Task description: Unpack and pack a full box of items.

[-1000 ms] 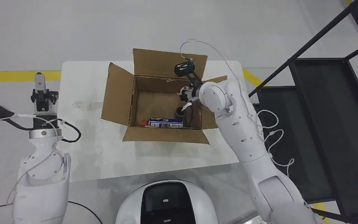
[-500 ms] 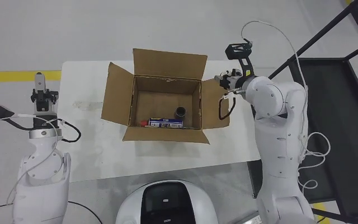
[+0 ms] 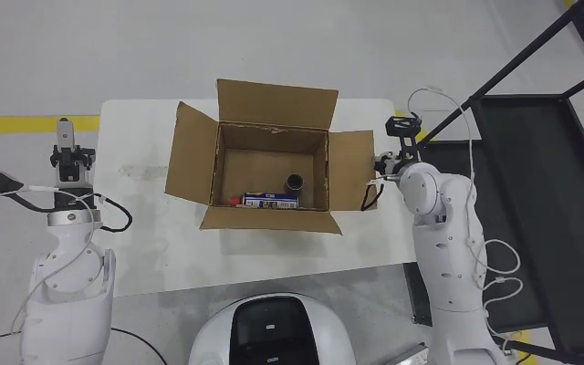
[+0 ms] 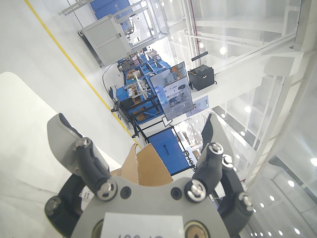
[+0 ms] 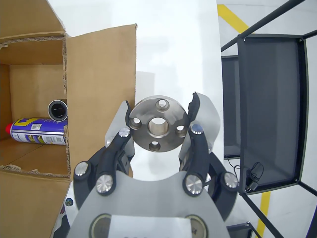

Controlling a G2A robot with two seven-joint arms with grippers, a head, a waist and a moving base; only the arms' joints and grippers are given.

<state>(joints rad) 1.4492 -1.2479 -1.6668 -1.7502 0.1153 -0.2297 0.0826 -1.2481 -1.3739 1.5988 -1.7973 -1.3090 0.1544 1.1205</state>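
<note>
An open cardboard box (image 3: 192,151) stands in the middle of the white table (image 3: 137,246). Inside it lie a blue and yellow spray can (image 3: 269,198) and a short black cylinder (image 3: 296,182); the right wrist view shows the can (image 5: 37,130) and the cylinder (image 5: 57,110) past the box's flap (image 5: 101,75). My right gripper (image 3: 381,166) is outside the box, just beyond its right flap, over the table's right end. The right gripper (image 5: 161,106) is shut on a round metal flange (image 5: 158,137) with several holes. My left gripper (image 3: 69,157) is at the table's far left, open (image 4: 133,122) and holding nothing.
A black metal rack (image 3: 529,182) stands close beside the table's right edge, near my right arm. Yellow floor lines (image 3: 36,122) show to the left and right of the table. Bare table surface lies in front of the box and to its left.
My right arm has come up out of the box and swung right, ending beyond the right flap with the flange in its grip. The left arm has not moved.
</note>
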